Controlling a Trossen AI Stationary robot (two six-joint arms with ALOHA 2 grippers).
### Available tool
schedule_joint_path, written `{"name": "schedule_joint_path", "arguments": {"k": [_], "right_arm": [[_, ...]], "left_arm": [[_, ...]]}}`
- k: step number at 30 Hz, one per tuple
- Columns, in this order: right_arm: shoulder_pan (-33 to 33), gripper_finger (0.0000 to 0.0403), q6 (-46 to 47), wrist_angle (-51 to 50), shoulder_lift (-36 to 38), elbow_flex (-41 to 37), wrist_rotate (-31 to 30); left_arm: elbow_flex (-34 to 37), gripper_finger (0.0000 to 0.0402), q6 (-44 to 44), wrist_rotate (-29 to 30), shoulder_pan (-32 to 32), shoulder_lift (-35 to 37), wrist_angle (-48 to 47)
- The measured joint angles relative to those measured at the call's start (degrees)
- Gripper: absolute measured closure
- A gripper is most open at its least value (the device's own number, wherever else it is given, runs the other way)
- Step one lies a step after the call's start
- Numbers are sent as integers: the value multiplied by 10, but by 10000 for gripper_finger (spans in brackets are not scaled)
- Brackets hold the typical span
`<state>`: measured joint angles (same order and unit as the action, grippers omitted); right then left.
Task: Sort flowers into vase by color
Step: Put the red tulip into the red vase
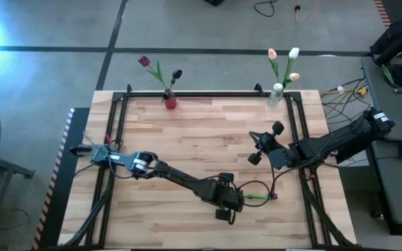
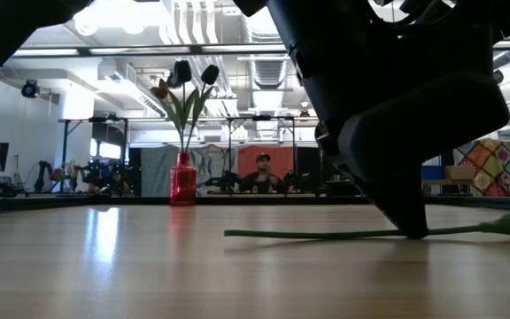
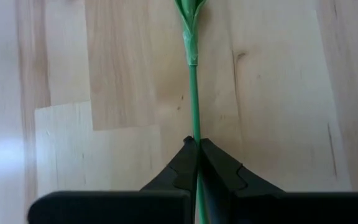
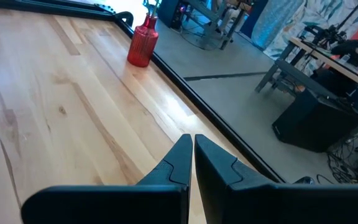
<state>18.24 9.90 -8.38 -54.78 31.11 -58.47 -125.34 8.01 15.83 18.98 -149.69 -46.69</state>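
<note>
- Left claw [image 3: 197, 163]: clenched on the thin green stem of a flower [image 3: 193, 81] lying flat on the wooden surface [image 1: 201, 132], well apart from the red vase [image 1: 170, 102] and toward the near edge.
- Flower: one stem with a leaf base showing; the head is out of the wrist view, so its colour cannot be told.
- Step in hand, as judged: lifting the stem. The grip sits low on a slender stem, so a slow, level raise would keep it from bending or slipping.
- Red vase: at the far edge, holding dark-headed flowers [image 1: 144, 61].
- Clear vase [image 1: 277, 94]: along the same far edge from the red vase, holding pale flowers [image 1: 293, 53].
- Right claw [image 4: 192, 158]: pressed together, holding nothing, raised between the lying flower and the clear vase; it could obstruct a carry toward that vase.
- Person [image 2: 262, 175]: seated beyond the surface, behind the red vase.
</note>
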Motion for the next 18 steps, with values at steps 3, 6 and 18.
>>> {"name": "schedule_joint_path", "arguments": {"k": [3,6,18], "right_arm": [[0,390,-3,2,0,0,0],[0,390,-6,2,0,0,0],[0,390,-8,3,0,0,0]], "left_arm": [[10,402,0,4,0,2,14],[32,401,-1,9,0,5,49],[102,401,-15,26,-1,22,187]]}}
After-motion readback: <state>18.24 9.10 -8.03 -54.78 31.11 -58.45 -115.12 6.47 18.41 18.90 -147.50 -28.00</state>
